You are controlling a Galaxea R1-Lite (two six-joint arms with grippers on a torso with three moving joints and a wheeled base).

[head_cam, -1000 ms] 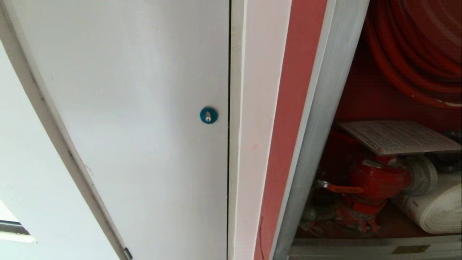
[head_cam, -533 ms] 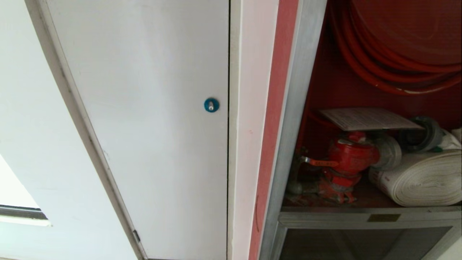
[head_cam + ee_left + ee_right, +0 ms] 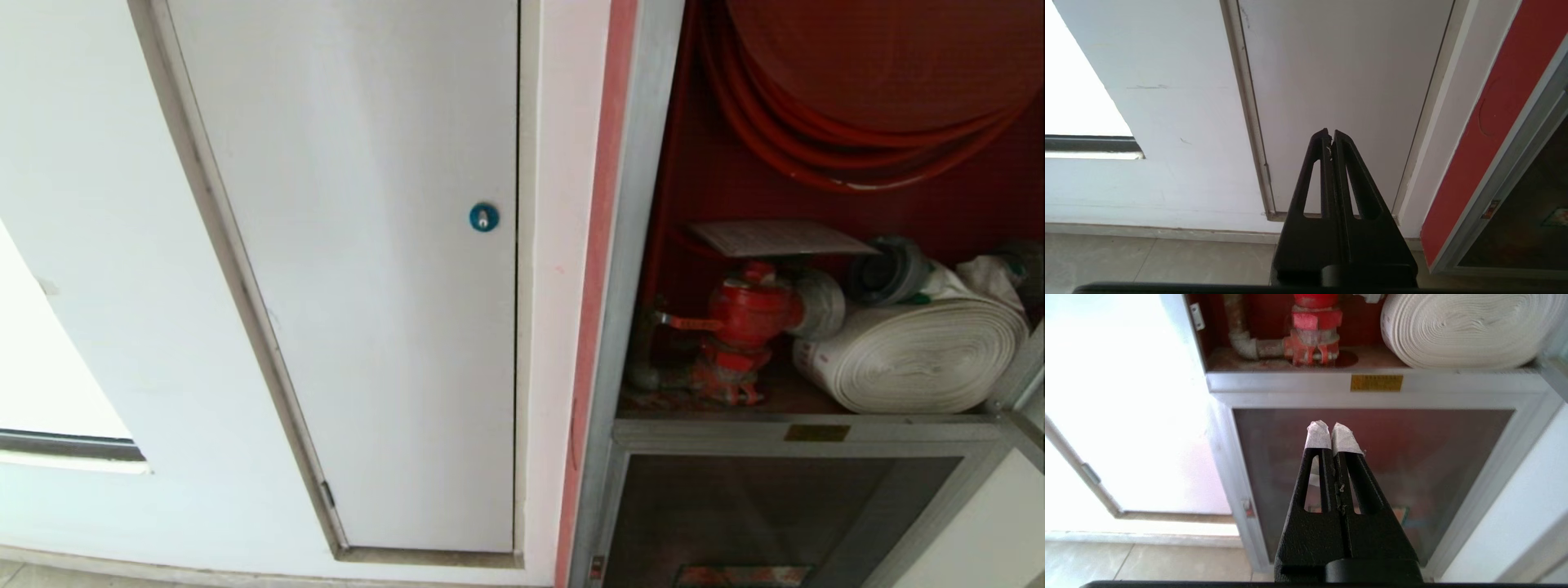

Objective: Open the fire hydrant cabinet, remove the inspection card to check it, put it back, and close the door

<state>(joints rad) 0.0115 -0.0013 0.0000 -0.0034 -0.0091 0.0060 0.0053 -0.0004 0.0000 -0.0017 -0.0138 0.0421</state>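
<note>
The fire hydrant cabinet (image 3: 645,245) stands open — the inspection card (image 3: 780,238) lies atop the red valve (image 3: 747,314). Left gripper (image 3: 1330,134) and right gripper (image 3: 1332,430) — jaws pressed together, empty.

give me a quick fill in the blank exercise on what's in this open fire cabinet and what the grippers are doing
1. The inspection card lies flat on top of the red ____.
2. The white rolled hose sits on the cabinet shelf on the robot's ____ side of the valve.
3. The lock on the white door is coloured ____.
4. The right gripper is ____ and holds nothing, like the left gripper.

Missing words: valve; right; blue; shut
</note>
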